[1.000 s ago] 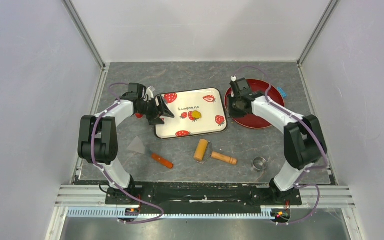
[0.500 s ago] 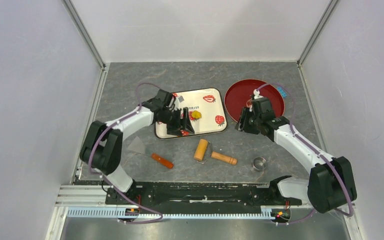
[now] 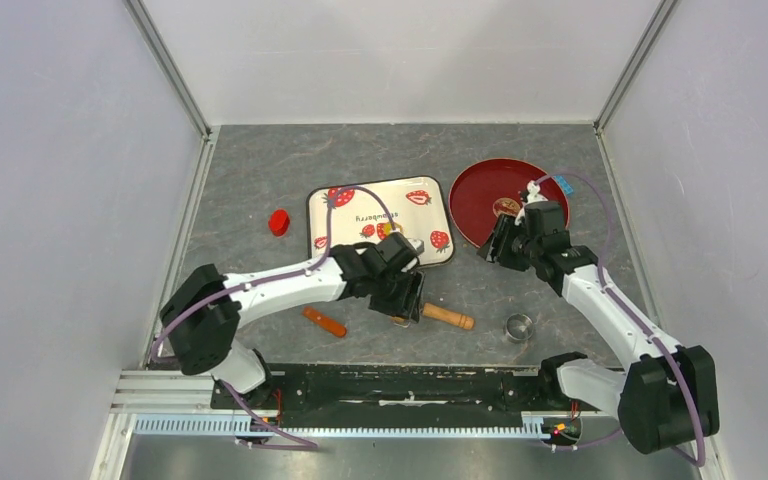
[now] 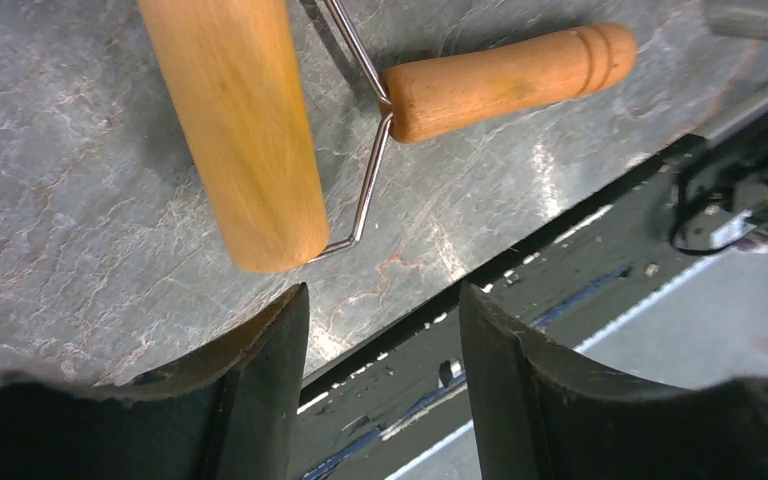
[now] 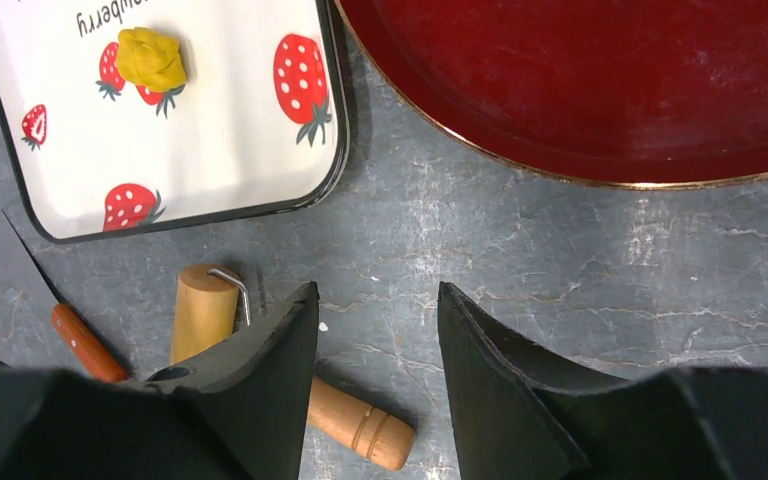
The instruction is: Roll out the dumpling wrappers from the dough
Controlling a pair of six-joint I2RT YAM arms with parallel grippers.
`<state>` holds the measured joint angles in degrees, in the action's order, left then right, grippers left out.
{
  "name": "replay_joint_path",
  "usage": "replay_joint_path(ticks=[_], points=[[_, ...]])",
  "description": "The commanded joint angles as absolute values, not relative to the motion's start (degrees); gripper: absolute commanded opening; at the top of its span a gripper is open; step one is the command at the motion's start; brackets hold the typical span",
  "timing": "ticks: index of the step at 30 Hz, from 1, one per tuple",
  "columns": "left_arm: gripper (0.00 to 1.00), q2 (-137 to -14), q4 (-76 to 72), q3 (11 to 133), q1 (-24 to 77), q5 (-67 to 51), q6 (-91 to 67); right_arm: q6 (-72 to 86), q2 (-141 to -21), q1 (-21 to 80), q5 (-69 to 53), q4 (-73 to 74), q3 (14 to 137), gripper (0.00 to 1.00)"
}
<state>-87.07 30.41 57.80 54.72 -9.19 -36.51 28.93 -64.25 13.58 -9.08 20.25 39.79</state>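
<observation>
We show the left hand [image 4: 380, 300] hanging over the wooden roller [image 4: 240, 130], which lies on the counter [image 4: 80, 250] toward its near edge; the fingers stand apart with nothing between them. The right hand [image 5: 377, 295], fingers likewise apart and empty, hovers above bare counter between the strawberry-print tray [image 5: 230, 140] and the red plate [image 5: 610, 80]. We find the dough [image 5: 150, 57], a small yellow lump, resting on a strawberry print of the tray near the counter's middle, partly hidden from above by the left hand.
</observation>
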Motion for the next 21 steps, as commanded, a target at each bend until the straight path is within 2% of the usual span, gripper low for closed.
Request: replay_joint_path(ticks=[1,13,21], points=[[0.61,-91.24,34.75,63.29,59.43,2.33,-39.53,28.74,-62.03,12.78,-11.49,18.75,37.82,0.50],[0.61,-103.62,37.42,74.32,64.86,7.52,-36.58,26.68,-62.06,8.85,-13.94,18.24,34.22,0.50],[0.59,-106.85,37.44,73.87,65.48,9.23,-35.67,24.96,-63.05,7.04,-14.66,18.26,33.66,0.50]])
